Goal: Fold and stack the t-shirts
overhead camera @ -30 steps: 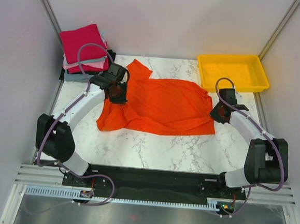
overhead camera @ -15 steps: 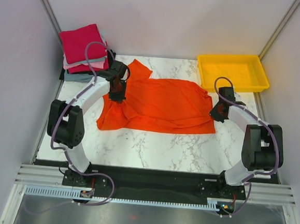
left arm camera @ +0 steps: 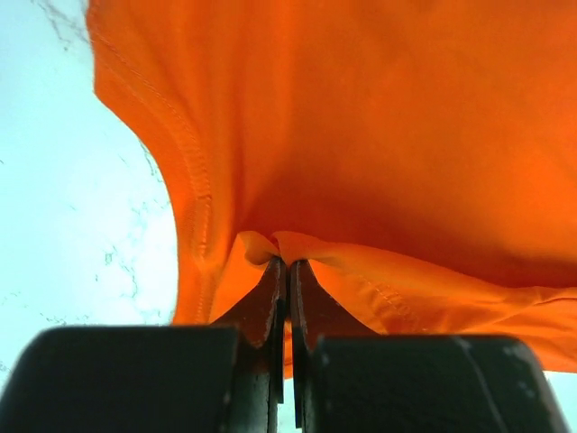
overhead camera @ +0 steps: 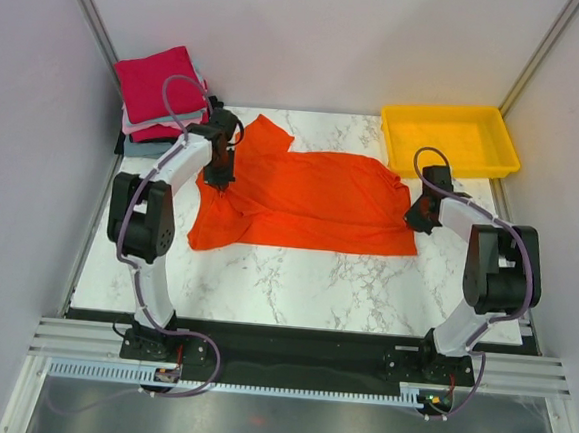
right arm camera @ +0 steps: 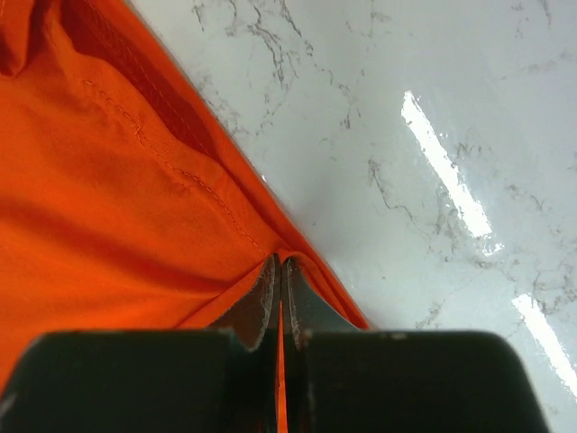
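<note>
The orange-red t-shirt (overhead camera: 316, 199) lies spread across the marble table, partly folded lengthwise. My left gripper (overhead camera: 219, 178) is shut on a pinch of its cloth (left arm camera: 297, 248) near the left end, by the sleeve. My right gripper (overhead camera: 416, 217) is shut on its right hem edge (right arm camera: 270, 244). A stack of folded t-shirts (overhead camera: 164, 91), crimson on top with pink, grey-blue and black below, sits at the back left corner.
A yellow plastic tray (overhead camera: 450, 139) stands at the back right, just beyond my right gripper. Bare marble (overhead camera: 294, 282) lies in front of the shirt. White walls close in on the left, right and back.
Both arms have swung back at the elbows. My left gripper has moved back and slightly left with the cloth. My right gripper has stayed at the right hem.
</note>
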{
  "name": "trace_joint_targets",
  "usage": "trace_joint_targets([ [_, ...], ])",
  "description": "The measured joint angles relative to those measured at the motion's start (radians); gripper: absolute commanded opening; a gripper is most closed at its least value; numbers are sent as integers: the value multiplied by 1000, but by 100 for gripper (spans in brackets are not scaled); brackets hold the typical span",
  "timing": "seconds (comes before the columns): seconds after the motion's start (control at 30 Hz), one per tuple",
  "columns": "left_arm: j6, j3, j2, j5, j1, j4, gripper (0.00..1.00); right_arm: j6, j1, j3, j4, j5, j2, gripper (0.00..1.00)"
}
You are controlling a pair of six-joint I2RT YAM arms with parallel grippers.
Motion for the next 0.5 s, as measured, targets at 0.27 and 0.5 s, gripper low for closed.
trace_joint_targets([
  [0.27,16,61,63,44,32,-18,60,0,-19,21,25,-33,26,39],
  [0.5,18,102,51,65,31,-23,86,-19,-20,49,42,-69,32,93],
])
